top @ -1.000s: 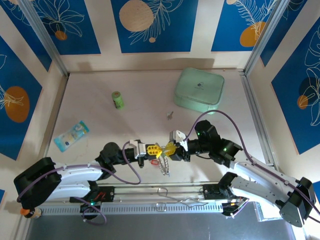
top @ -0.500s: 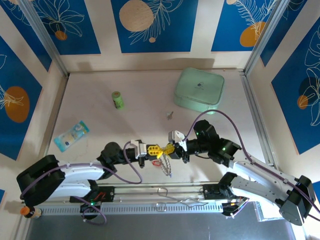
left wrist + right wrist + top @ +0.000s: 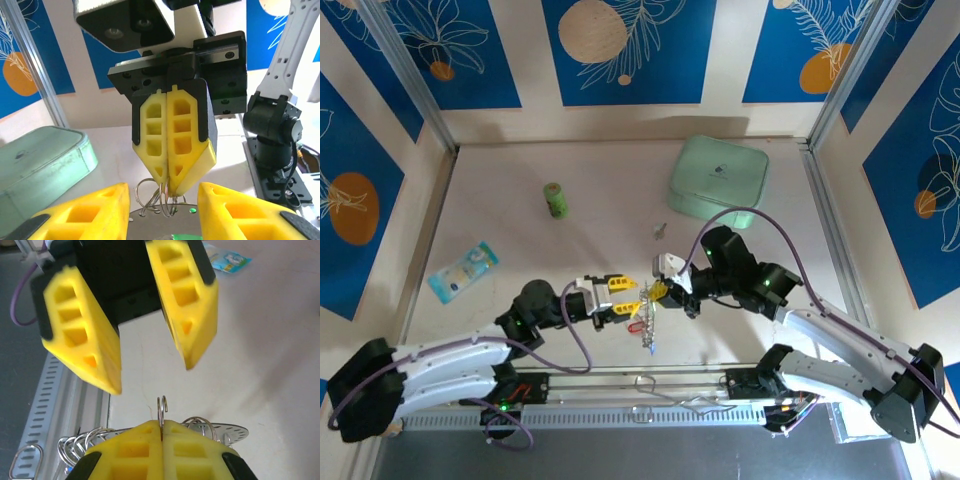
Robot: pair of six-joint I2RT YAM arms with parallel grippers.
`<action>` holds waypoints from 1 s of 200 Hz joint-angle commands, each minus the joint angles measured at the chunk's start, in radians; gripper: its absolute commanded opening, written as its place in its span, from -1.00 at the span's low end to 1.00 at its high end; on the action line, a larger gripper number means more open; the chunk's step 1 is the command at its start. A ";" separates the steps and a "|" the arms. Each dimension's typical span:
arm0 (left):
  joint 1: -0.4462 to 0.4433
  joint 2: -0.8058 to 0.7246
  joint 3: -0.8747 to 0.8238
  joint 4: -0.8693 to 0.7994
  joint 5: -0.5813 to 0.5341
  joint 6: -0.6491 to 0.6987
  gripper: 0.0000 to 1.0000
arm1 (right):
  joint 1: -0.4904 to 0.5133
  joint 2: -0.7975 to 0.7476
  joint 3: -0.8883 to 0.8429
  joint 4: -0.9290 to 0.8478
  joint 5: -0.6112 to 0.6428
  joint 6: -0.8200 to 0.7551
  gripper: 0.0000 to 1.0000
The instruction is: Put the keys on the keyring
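The right claw (image 3: 658,291) is pinched tight on the keyring (image 3: 643,316), which hangs well above the table (image 3: 500,200) with some keys (image 3: 648,338) dangling off it. The left claw (image 3: 617,297) faces it, fingers spread, holding nothing. One plain key (image 3: 660,231) lies further back (towards the mint box (image 3: 718,178)). I'd say they're mid-threading: next, the left one must close on the keyring at the right claw.

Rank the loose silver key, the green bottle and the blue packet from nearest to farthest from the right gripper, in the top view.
1. Loose silver key, just beyond the right gripper.
2. Green bottle, farther back and left.
3. Blue packet, near the left wall.
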 commanded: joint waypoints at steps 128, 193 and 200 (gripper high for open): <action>-0.007 0.072 0.112 -0.310 0.042 0.093 -0.34 | 0.120 0.180 0.281 -0.334 0.212 -0.234 -1.00; -0.007 0.082 0.108 -0.270 0.061 0.077 -0.40 | 0.161 0.220 0.315 -0.346 0.253 -0.246 -1.00; -0.007 0.084 0.110 -0.268 0.063 0.076 -0.42 | 0.166 0.224 0.316 -0.344 0.253 -0.244 -1.00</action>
